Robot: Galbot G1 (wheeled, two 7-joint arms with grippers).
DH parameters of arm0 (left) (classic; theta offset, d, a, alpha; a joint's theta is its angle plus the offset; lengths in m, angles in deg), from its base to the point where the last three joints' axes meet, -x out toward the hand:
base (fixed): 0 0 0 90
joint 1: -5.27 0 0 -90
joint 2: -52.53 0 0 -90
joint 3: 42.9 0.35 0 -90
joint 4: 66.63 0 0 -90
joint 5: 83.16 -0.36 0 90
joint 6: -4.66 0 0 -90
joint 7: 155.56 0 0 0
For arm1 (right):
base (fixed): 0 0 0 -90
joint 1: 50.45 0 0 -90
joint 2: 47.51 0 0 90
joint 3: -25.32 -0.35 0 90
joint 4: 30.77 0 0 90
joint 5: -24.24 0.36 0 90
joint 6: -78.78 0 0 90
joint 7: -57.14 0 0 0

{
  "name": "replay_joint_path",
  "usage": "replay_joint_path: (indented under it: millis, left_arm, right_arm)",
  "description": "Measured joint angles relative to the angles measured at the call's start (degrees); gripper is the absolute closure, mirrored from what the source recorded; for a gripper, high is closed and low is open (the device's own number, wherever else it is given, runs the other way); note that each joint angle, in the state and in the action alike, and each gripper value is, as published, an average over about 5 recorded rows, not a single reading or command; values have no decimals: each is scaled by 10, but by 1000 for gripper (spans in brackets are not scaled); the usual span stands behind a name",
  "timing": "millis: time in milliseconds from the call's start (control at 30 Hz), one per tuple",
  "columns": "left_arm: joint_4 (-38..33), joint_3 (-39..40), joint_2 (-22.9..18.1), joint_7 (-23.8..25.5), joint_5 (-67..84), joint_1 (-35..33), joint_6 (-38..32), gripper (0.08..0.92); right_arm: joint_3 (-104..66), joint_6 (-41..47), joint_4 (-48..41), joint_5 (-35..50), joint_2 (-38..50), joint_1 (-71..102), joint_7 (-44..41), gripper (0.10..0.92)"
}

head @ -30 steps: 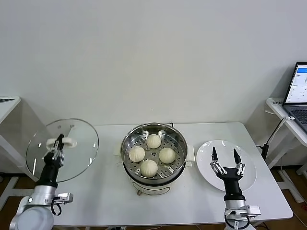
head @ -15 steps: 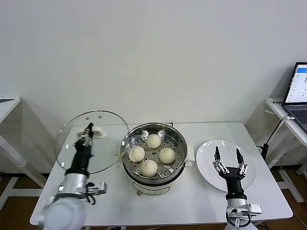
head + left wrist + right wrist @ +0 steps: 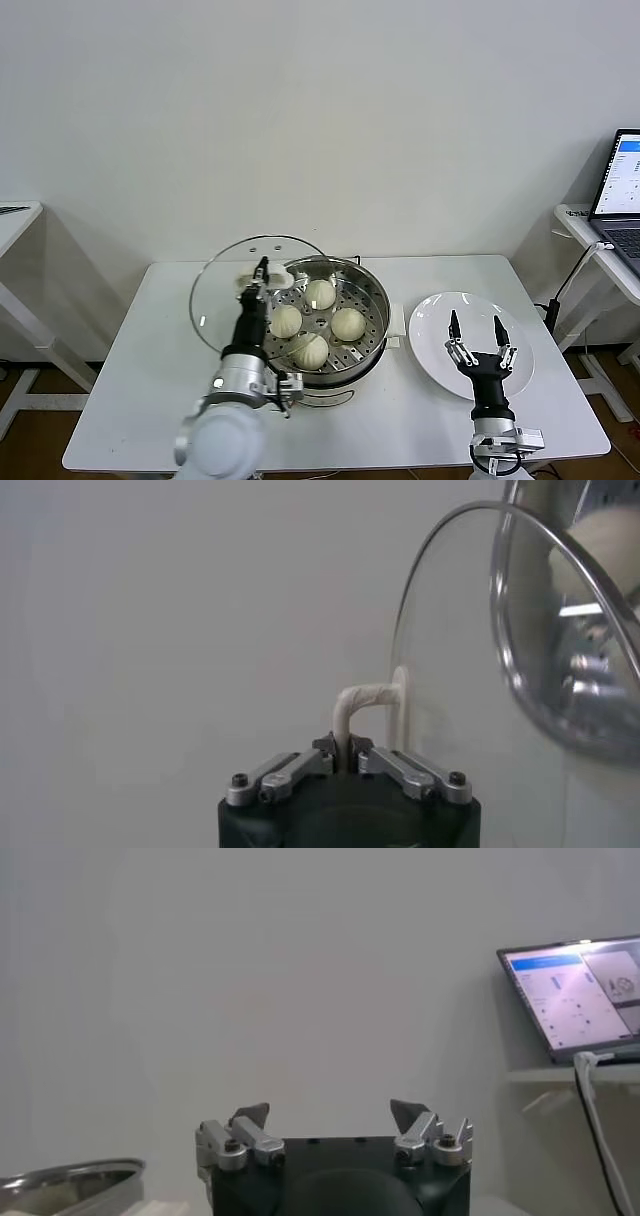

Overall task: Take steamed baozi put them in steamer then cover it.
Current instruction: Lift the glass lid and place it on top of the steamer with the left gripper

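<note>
Holding four steamed baozi (image 3: 318, 322) on its perforated tray, the steamer (image 3: 372, 345) stands uncovered while the left pincer (image 3: 262, 270) grasps the glass lid (image 3: 225, 300) and the right pincer (image 3: 475, 330) is released above the plate (image 3: 430, 330).

glass lid (image 3: 240, 300) blocks steamer (image 3: 372, 305) left, right clr

My steamer (image 3: 372, 330) stands in the middle of the white table. It is a large round pot of shiny steel, open at the top, with white handles on both sides and a perforated tray inside. On this tray lie the four steamed baozi (image 3: 320, 294), smooth, round and cream-white, placed like a diamond, close together but not touching. In my left wrist view I see a part of the bright steel rim (image 3: 560, 695), a baozi and some of the tray.
</note>
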Motion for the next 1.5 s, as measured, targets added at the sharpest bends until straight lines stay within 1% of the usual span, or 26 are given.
replay_joint_path:
  millis: [167,367,767,1167,1500]
  left_arm:
    - [31,36,-30,7,-29,19,13,811]
    - [70,57,-65,13,-59,36,22,811]
    - [121,83,-120,11,-94,39,32,811]
    - [151,89,-156,-4,-106,41,34,811]
    - [164,88,-167,-18,-118,36,34,811]
  right_arm:
    - [0,0,-6,-4,-1,-2,0,203]
    - [-1,0,-11,-7,-2,-2,0,203]
    - [0,-4,-23,-11,-3,-7,-1,203]
    - [-1,-5,-33,-11,-1,-13,-2,203]
    - [5,-5,-44,-12,0,-22,-3,203]
